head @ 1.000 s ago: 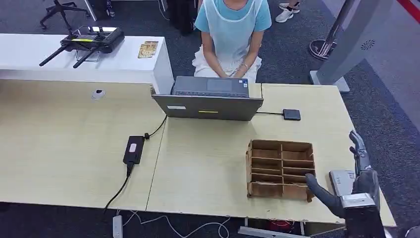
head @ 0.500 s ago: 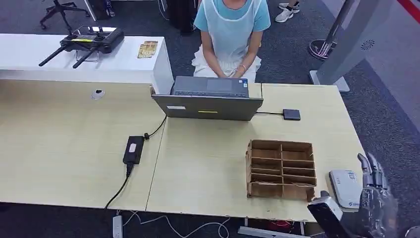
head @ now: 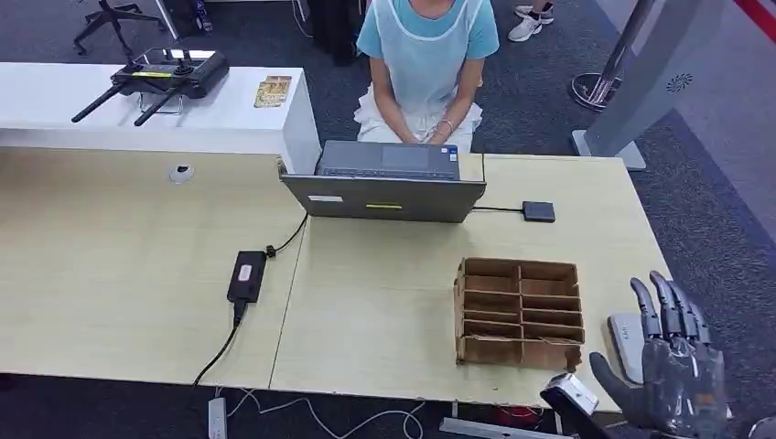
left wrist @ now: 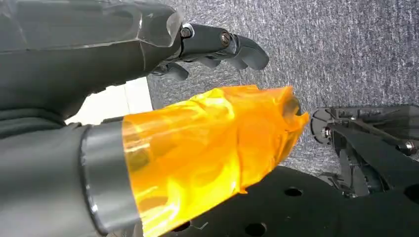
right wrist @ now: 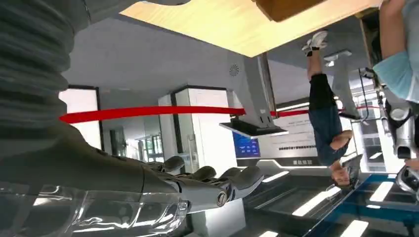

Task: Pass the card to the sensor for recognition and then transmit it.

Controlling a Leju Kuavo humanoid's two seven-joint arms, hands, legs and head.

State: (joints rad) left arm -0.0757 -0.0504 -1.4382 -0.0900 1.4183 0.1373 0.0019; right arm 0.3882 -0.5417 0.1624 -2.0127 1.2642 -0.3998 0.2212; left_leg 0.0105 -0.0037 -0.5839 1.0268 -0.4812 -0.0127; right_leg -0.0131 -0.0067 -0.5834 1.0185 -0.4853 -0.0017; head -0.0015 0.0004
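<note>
A white flat card [head: 625, 340] with rounded corners lies on the table's near right corner, beside the cardboard divider box [head: 519, 314]. My right hand [head: 674, 366] hovers at that corner with its fingers [head: 666, 307] spread upward over the card's right part, holding nothing. In the right wrist view the right hand's fingers [right wrist: 212, 183] stretch out empty. A small black sensor pad [head: 539, 211] lies far across the table, cabled to the laptop [head: 385, 186]. My left hand [left wrist: 148, 74] hangs over grey carpet, its thumb [left wrist: 207, 148] wrapped in orange film, nothing in it.
A person in a light blue top [head: 427, 55] sits behind the laptop. A black power brick [head: 247, 275] with its cable lies at the table's middle left. A white counter [head: 229, 119] at the back left carries a black controller [head: 165, 75].
My right hand dropped back from the box's corner toward the table edge, with its fingers spread, covering part of the white card. The table's objects stayed put.
</note>
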